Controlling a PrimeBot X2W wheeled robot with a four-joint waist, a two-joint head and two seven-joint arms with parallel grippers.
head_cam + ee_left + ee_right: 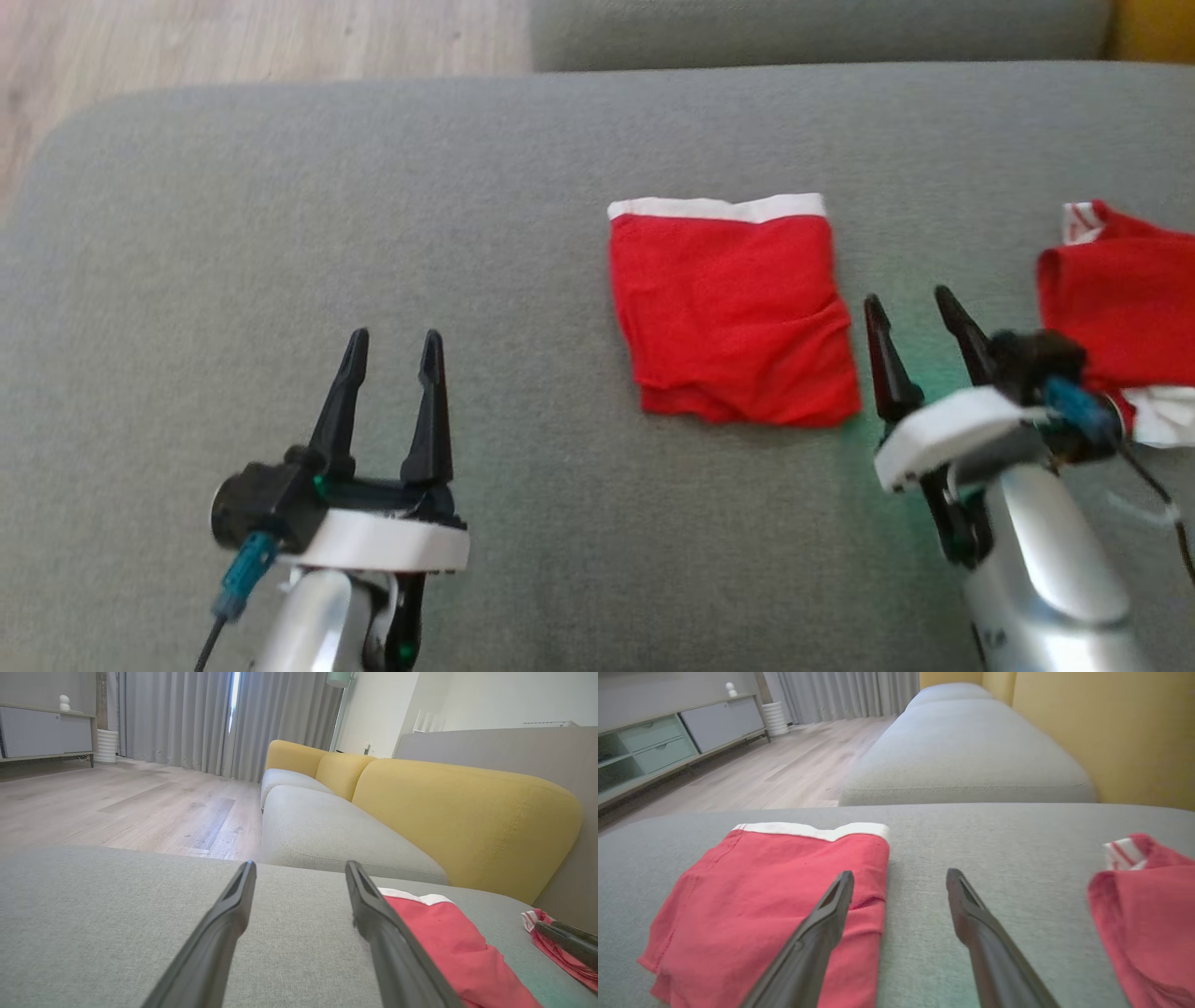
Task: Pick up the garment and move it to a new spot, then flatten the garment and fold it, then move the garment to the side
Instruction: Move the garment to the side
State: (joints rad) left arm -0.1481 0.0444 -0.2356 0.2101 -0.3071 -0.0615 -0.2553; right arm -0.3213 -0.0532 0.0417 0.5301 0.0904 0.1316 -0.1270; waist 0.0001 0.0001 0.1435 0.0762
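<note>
Standing wide apart, the fingers of the right gripper (907, 297) are gripping nothing. They are hovering over bare cushion just to the right of the folded garment (733, 313), and I cannot tell whether the left one is brushing its edge. Over on the left, the left gripper (396, 334) is likewise spreading its fingers wide and carrying nothing, with plain fabric beneath it, well apart from the garment. Two grippers are showing, both empty.

Two red pieces of clothing are lying on the seat. The folded garment, a neat red rectangle with a white waistband (719, 207) along its far edge, is lying flat to the right of the middle. A second red garment (1120, 299), looser and rumpled with white trim, is sitting at the right edge of the head view. The right gripper is pointing forward between the two.

Both are resting on one broad grey seat cushion (327, 205). A second grey cushion (327, 830) is stretching away beyond it, and yellow backrests (467, 812) are running along the right side. Pale wooden flooring (233, 42) is spreading out to the far left. Grey curtains (187, 718) are hanging at the far end of the room, and a low cabinet (42, 732) is standing against the left wall.
</note>
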